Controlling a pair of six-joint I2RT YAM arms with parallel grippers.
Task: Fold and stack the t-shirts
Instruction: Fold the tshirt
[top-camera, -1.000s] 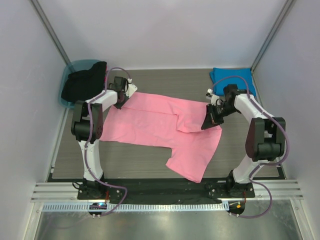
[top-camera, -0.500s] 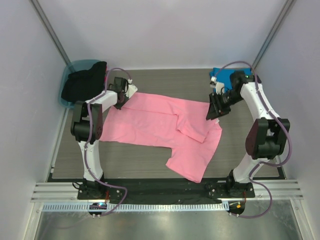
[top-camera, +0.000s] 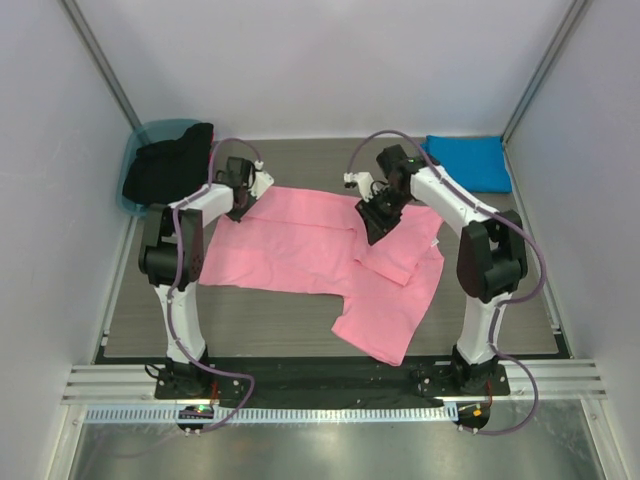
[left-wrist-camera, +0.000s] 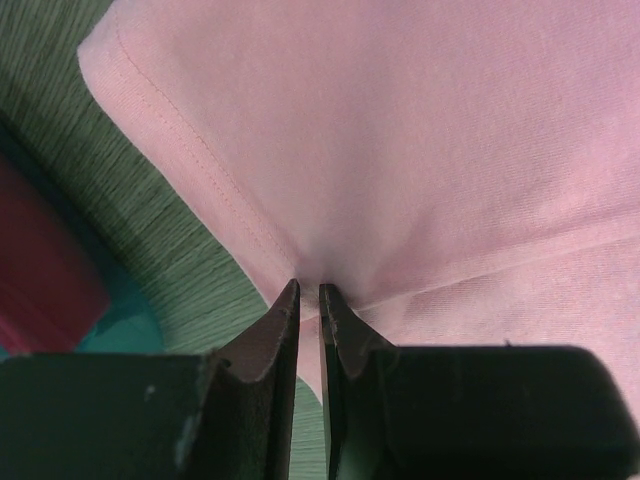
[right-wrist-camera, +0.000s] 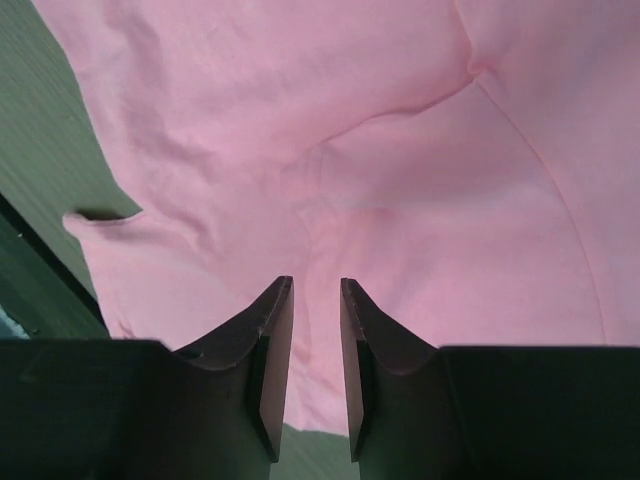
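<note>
The pink t-shirt (top-camera: 300, 250) lies spread across the table, with its right part folded over into a flap (top-camera: 400, 255). My left gripper (top-camera: 243, 206) is at the shirt's back left corner, shut on a pinch of the pink hem (left-wrist-camera: 308, 288). My right gripper (top-camera: 372, 232) hovers over the shirt's middle, and in the right wrist view (right-wrist-camera: 315, 285) its jaws stand a little apart with only pink cloth (right-wrist-camera: 430, 170) below them. The blue t-shirt (top-camera: 468, 162) lies folded at the back right corner.
A teal tub (top-camera: 150, 135) with black cloth (top-camera: 168, 165) draped in it stands at the back left, close to my left arm. In the left wrist view the tub's edge (left-wrist-camera: 115, 320) and something red (left-wrist-camera: 40, 265) show beside the shirt's corner. Walls close in the table's sides.
My right gripper let go of the pink shirt's right edge, opened, and swung left over the shirt's middle. The folded flap stayed down. My left gripper kept its hold.
</note>
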